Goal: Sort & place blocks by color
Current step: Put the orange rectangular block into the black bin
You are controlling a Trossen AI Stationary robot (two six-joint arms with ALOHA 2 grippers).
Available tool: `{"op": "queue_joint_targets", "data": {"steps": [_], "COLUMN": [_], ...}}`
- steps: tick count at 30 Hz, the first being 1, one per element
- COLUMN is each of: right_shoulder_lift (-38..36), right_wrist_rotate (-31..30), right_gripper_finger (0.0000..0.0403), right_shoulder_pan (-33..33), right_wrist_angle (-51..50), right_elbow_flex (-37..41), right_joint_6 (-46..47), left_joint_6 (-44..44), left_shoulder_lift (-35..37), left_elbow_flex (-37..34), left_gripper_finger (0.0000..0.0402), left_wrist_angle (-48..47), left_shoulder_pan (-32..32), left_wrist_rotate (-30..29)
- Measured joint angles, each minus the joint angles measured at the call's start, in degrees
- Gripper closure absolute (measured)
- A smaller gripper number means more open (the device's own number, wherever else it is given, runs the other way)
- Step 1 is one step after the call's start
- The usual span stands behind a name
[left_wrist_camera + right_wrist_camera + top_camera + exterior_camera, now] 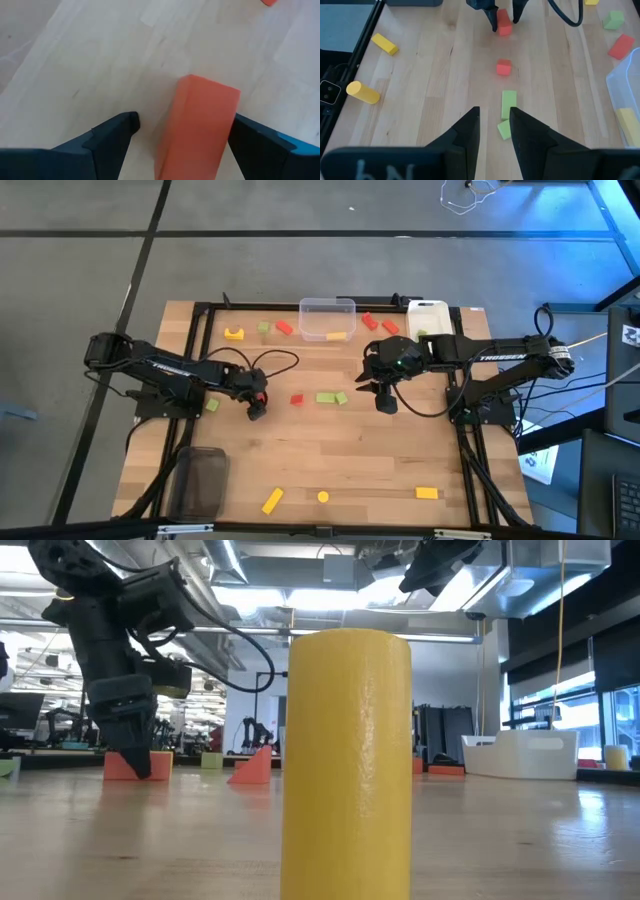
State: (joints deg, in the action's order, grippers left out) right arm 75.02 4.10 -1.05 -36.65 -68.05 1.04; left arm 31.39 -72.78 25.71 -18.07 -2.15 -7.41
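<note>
My left gripper (257, 408) (182, 125) is open and points down at the table left of centre. Its fingers stand on either side of a red block (200, 125) (504, 25) that rests on the wood. My right gripper (386, 402) (495, 117) hovers right of centre, empty, with a narrow gap between its fingers. Between the two grippers lie a red cube (296, 399) (503, 67), a green bar (326, 397) (508, 103) and a small green block (341, 397). More red, yellow and green blocks lie along the far and near edges. My left gripper comes at the red block from above, one finger on each side of it. The block's side (227, 120) lies close beside one finger (255, 145), with a wide gap to the other. Whether that finger touches the block, I cannot tell.
A clear container (327, 318) at the far edge holds a yellow block (336, 335). A white container (428, 315) stands to its right. A dark container (200, 480) sits at the near left. A yellow cylinder (323, 497) (345, 760) and yellow bars (272, 500) lie near the front edge.
</note>
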Motion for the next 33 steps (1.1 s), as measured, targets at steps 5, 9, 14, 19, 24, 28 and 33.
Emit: {"op": "queue_joint_targets", "data": {"steps": [5,9,14,19,24,28,33], "right_shoulder_lift": [0.0,0.0,0.0,0.0,0.0,0.0,0.0], "right_wrist_rotate": [0.0,0.0,0.0,0.0,0.0,0.0,0.0], "right_gripper_finger": [0.0297,0.0297,0.0297,0.0297,0.0297,0.0297,0.0297], "right_shoulder_pan": [0.0,0.0,0.0,0.0,0.0,0.0,0.0], "right_wrist_angle": [0.0,0.0,0.0,0.0,0.1,0.1,0.1], "right_elbow_flex": [0.0,0.0,0.0,0.0,0.0,0.0,0.0], "right_joint_6": [0.0,0.0,0.0,0.0,0.0,0.0,0.0], "left_joint_6": [0.0,0.0,0.0,1.3,1.3,1.3,4.5], "left_shoulder_lift": [-0.1,-0.1,-0.1,0.0,0.1,0.1,0.1], "left_elbow_flex": [0.0,-0.1,-0.1,1.7,5.6,9.5,15.9], "left_gripper_finger": [0.0134,0.0179,0.0248,0.0279,0.0279,0.0279,0.0279], "left_wrist_angle": [0.2,0.5,0.6,-2.1,-3.4,-6.9,-15.6], "left_shoulder_pan": [0.0,0.0,-0.1,-0.1,0.9,3.3,7.7], "left_wrist_rotate": [-0.8,-1.1,-1.2,-0.3,3.2,3.7,3.7]}}
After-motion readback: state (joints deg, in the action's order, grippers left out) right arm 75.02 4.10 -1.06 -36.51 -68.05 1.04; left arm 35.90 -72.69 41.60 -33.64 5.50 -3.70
